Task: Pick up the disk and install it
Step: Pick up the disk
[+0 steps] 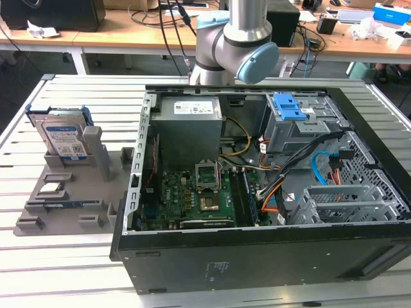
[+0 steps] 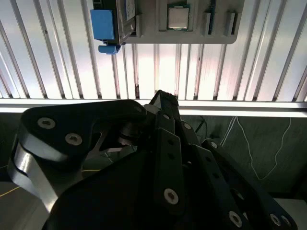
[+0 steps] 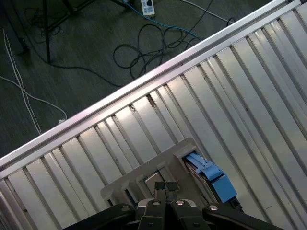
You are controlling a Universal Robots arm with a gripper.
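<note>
Pinched closed and empty, the gripper [image 3: 166,186] hangs well apart from the disk [image 3: 212,175], which stands on edge ahead, off to one side.

The disk [image 1: 62,135] is a flat silver-grey drive with a white-and-blue label and a bright blue frame round its edges. It stands on edge, leaning slightly back, in a slot at the far corner of the grey holder [image 1: 90,189], on the exterior view's left. Both wrist views catch its blue frame [image 2: 103,24] [image 3: 213,177], and it appears fully seated in the slot.
</note>
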